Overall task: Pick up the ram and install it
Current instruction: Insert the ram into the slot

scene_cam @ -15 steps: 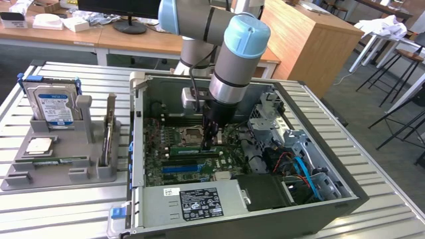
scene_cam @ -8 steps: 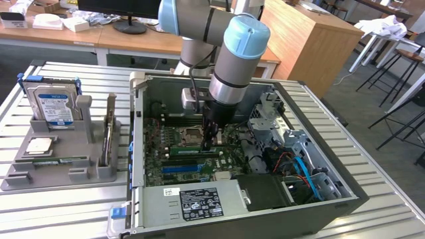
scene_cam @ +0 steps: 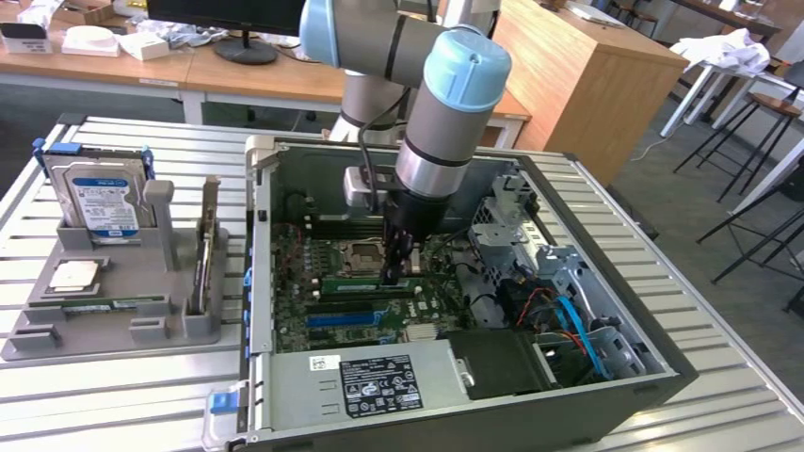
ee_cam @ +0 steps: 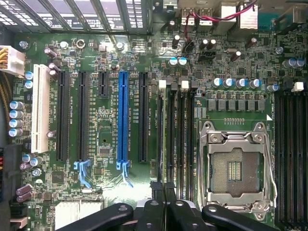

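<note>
tool (scene_cam: pixel 399 275): down inside the pc case (scene_cam: pixel 653 372), tip right at the memory slots next to the cpu socket (ee_cam: pixel 236 168); fingers (ee_cam: pixel 155 192) pinched together on the ram's top edge
ram (scene_cam: pixel 358 283): thin green strip lying along the slots on the motherboard (ee_cam: pixel 101 120), one end tucked under the tool; edge-on from the wrist view, so barely a sliver; can't tell if it's fully seated or just resting in the slot
arm (scene_cam: pixel 440 122): fat grey-and-blue joints block the back of the board in the exterior view
holder (scene_cam: pixel 164 330): grey, near the tabletop (scene_cam: pixel 126 395) edge on the exterior view's left, well apart from the tool; hard drive (scene_cam: pixel 101 193) upright in it, processor chip (scene_cam: pixel 73 275) flat in front; second green stick (scene_cam: pixel 94 303) lying flat, too small to read
case: mid-tabletop; near corner cut off
</note>
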`<action>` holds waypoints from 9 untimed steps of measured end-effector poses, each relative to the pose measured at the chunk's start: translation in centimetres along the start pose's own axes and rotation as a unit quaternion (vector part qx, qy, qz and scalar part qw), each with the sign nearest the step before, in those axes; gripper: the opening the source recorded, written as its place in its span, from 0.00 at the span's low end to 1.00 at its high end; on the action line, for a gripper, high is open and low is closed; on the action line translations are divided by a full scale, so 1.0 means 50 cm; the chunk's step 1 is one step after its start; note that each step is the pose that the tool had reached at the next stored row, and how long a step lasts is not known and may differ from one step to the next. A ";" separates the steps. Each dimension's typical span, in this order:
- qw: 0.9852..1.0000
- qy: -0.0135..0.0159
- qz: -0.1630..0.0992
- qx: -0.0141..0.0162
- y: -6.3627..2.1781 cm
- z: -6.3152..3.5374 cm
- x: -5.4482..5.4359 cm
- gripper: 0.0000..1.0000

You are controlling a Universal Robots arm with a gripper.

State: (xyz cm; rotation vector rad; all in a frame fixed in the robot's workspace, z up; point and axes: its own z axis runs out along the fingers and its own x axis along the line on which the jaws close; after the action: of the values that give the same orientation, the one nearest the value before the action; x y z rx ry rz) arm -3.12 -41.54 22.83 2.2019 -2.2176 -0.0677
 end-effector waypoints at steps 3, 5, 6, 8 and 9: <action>1.000 0.000 -0.002 0.000 0.000 0.000 0.000 0.11; 1.000 0.000 -0.003 0.000 0.000 0.000 0.000 0.11; 1.000 0.000 -0.004 0.000 0.000 0.000 0.000 0.11; 1.000 0.000 -0.005 0.000 0.000 0.000 0.000 0.11; 1.000 0.000 -0.006 0.000 0.000 0.000 0.000 0.11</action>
State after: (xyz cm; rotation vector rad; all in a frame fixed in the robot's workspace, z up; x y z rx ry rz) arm -3.11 -41.54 22.83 2.2142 -2.2049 -0.0675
